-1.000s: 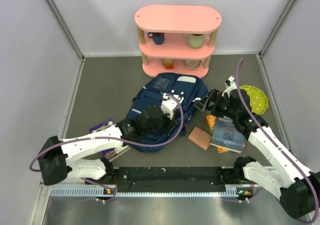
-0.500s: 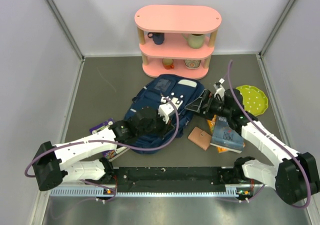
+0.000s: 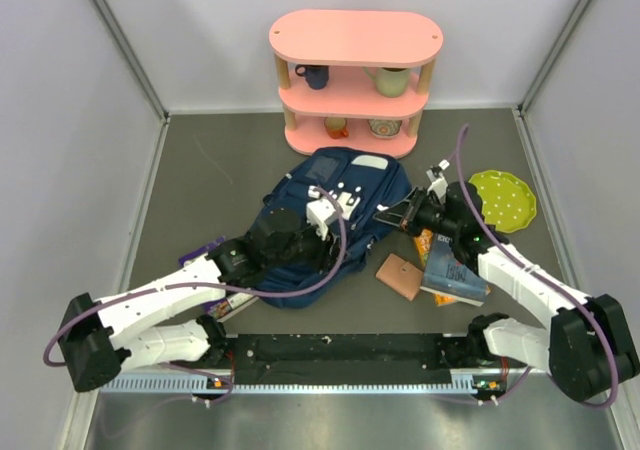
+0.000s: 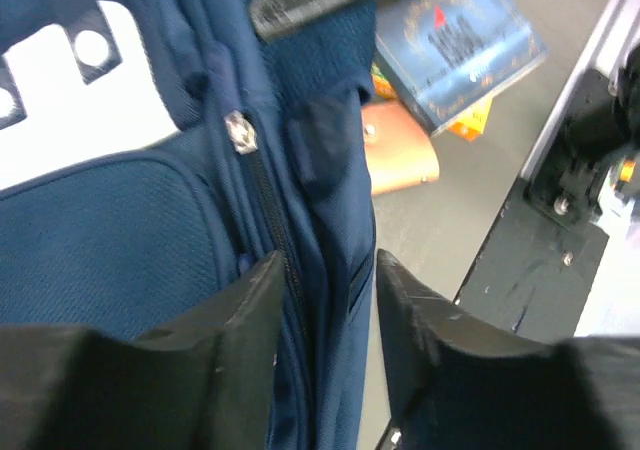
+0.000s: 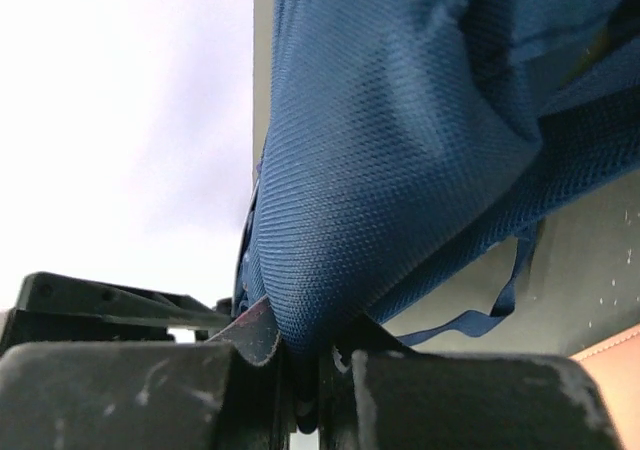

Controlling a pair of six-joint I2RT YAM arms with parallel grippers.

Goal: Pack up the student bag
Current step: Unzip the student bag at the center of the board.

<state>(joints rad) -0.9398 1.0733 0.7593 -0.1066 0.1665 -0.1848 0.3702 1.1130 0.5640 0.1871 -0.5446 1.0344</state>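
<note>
The student bag (image 3: 340, 185), navy blue with a white patch near its top, lies flat in the middle of the table. My left gripper (image 3: 326, 210) is over the bag's front and open. In the left wrist view its fingertips (image 4: 262, 282) straddle a fold of bag fabric (image 4: 320, 220) beside the zip, whose metal pull (image 4: 237, 130) lies further up. My right gripper (image 3: 396, 213) is at the bag's right edge. In the right wrist view this gripper (image 5: 300, 342) is shut on a bunched fold of the blue fabric (image 5: 400, 170), which rises from between the jaws.
A blue book (image 3: 455, 266) lies on an orange one right of the bag, with a brown wallet (image 3: 399, 276) next to them. A green dotted plate (image 3: 505, 198) is at the right. The pink shelf (image 3: 355, 38) with cups stands behind. A purple item (image 3: 203, 253) lies left of the bag.
The right gripper moved left to the bag's right edge and shut on its fabric. The left gripper, shut before, opened over the bag's front and drew slightly left.
</note>
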